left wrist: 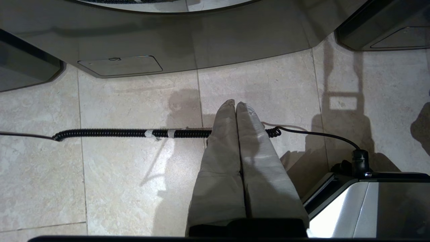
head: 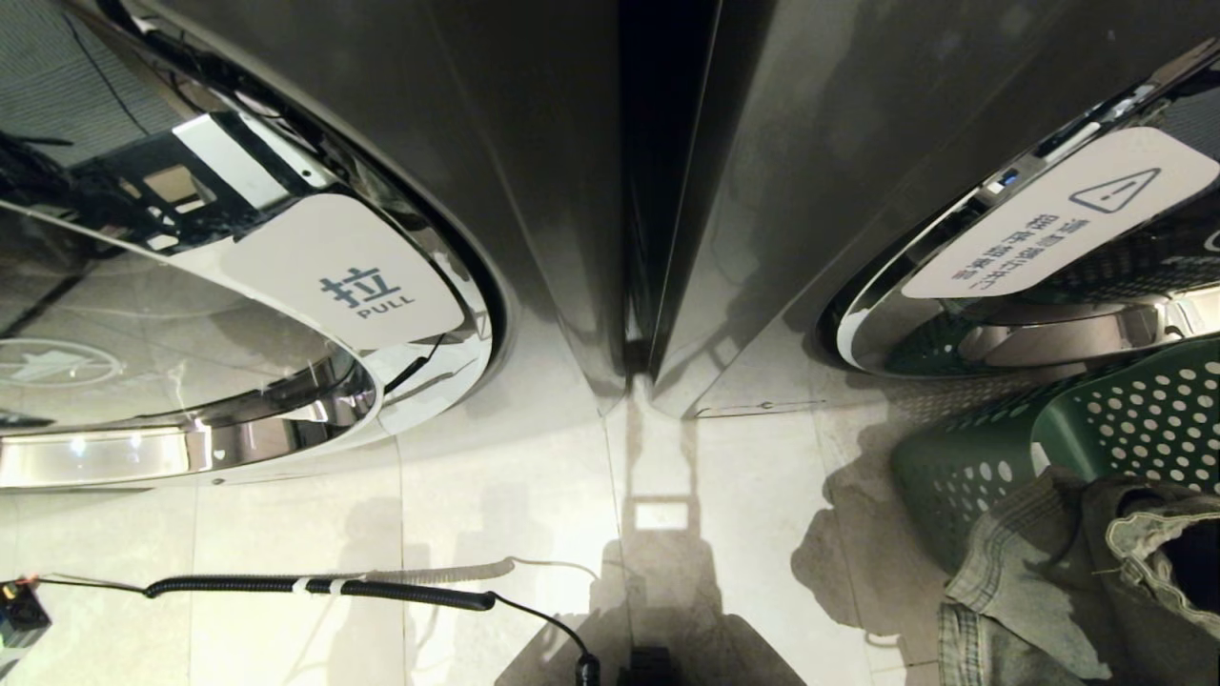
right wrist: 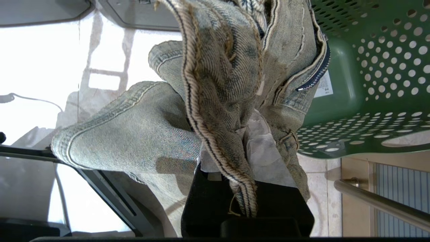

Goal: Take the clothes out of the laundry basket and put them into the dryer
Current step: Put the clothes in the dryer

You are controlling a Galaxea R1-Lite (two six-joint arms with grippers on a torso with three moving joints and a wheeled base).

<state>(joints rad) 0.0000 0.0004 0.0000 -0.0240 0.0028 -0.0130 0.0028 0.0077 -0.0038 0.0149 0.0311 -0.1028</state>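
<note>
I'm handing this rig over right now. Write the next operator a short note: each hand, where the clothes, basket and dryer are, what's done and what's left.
Right hand: shut on the jeans, which hang beside the green laundry basket, outside it.
Left hand: shut, empty, parked over the floor tiles above a coiled cable.
Dryer: two round doors ahead, the left door with a PULL label, the right door just above the basket. Both look closed.
Done: jeans picked up.
Left: open a door, load the jeans, check the basket for more.

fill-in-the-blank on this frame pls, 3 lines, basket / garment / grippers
1. The right gripper jaws are shut on a ____ garment.
2. The perforated laundry basket is ____ in colour.
3. The left gripper hangs over the coiled cable with jaws ____.

Missing: denim; green; shut
</note>
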